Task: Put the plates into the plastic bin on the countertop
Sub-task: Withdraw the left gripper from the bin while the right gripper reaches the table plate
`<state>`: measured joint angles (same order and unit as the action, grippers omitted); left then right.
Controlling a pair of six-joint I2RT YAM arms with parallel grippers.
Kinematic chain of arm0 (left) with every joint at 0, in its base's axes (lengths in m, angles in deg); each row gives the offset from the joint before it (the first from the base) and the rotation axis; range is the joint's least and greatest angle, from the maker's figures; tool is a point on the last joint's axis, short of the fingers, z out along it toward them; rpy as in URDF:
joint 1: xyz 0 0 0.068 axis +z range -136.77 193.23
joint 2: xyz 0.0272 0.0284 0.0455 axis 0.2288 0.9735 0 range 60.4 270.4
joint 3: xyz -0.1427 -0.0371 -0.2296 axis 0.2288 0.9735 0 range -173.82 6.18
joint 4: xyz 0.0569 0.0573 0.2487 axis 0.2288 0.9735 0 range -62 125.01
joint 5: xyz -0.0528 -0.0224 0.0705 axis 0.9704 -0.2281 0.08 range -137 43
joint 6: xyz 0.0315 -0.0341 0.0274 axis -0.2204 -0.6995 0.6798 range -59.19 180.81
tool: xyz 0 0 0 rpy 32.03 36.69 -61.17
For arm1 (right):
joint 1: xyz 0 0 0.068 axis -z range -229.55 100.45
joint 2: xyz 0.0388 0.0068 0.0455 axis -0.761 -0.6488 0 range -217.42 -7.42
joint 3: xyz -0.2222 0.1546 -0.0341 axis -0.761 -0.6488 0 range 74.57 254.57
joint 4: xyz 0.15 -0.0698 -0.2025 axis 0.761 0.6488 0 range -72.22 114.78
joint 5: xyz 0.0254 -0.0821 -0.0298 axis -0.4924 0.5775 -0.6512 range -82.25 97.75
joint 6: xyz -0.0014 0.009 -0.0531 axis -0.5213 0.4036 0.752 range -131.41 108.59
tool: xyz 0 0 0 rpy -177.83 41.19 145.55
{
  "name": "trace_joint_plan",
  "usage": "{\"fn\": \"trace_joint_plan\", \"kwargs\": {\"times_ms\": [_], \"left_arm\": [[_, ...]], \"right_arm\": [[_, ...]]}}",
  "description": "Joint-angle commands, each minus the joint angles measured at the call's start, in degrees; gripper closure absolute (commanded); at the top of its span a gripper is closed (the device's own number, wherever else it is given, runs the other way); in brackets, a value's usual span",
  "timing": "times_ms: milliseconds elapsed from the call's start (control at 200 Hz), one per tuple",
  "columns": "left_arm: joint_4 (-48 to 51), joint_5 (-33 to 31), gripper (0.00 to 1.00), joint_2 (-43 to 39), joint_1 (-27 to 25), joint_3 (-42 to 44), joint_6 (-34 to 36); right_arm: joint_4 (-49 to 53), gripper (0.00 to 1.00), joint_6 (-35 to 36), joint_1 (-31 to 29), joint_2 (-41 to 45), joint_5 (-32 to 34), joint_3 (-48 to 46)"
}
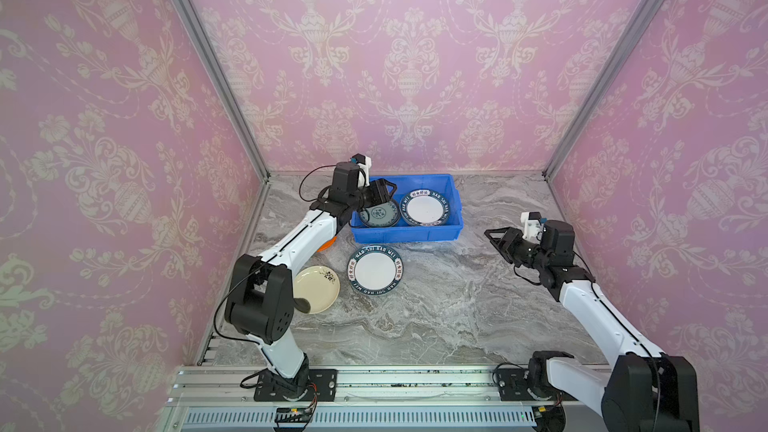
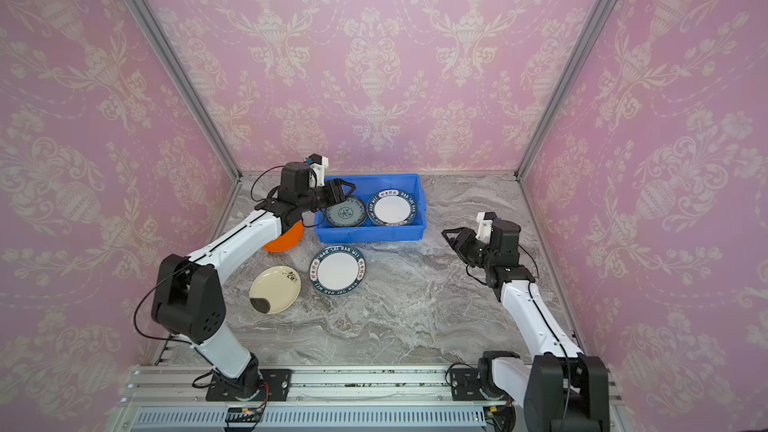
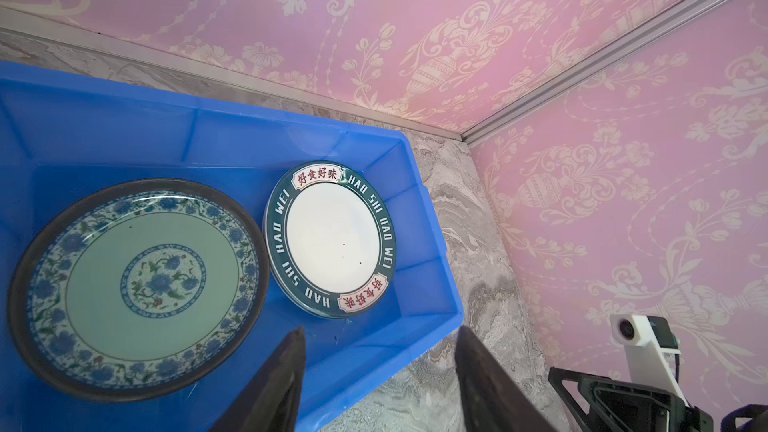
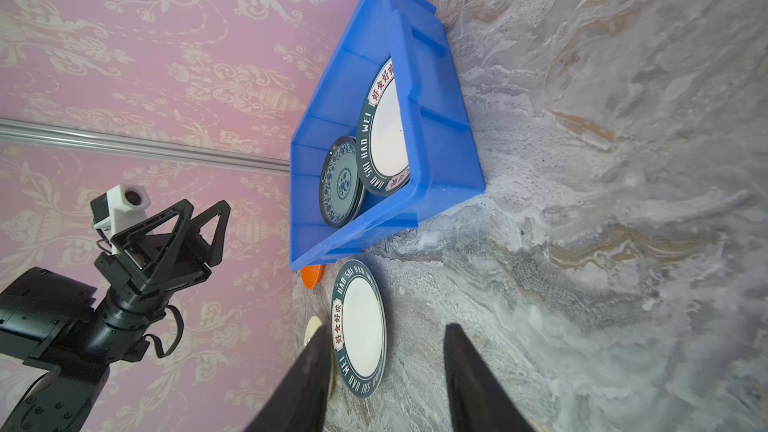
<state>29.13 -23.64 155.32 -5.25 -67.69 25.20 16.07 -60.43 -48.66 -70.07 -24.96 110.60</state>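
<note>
Left wrist shows blue-patterned plate apparently below gripper.

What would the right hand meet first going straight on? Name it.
Probably the plastic bin, near its closest corner; the right hand points that way over bare countertop, but depth is unclear.

Pink wallpaper with cream urn-and-flower damask covers the walls at nine, twelve and three o'clock. Silver aluminium corner posts rise at eleven and one. A ribbed aluminium rail spans six o'clock.
</note>
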Motion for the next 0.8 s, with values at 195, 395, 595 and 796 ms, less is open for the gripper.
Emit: {"fn": "trace_joint_plan", "kwargs": {"times_ms": [195,395,595,796], "left_arm": [[1.3,0.0,0.42,-4.9,0.0,6.9,0.4],[5.4,-1.0,0.42,-6.7,-0.3,6.9,1.2],[8.4,-3.5,0.44,-11.4,-0.7,11.1,0.4],[13.5,-7.0,0.51,-18.6,-0.9,16.5,1.0]], "right_arm": [[4.8,0.55,1.4,-12.7,4.6,10.2,0.0],[3.2,0.57,1.2,-18.8,6.3,13.7,-3.1],[0.1,0.6,1.8,-26.2,2.7,14.1,-4.2],[-5.3,0.65,1.0,-29.6,-3.2,12.0,-5.5]]}}
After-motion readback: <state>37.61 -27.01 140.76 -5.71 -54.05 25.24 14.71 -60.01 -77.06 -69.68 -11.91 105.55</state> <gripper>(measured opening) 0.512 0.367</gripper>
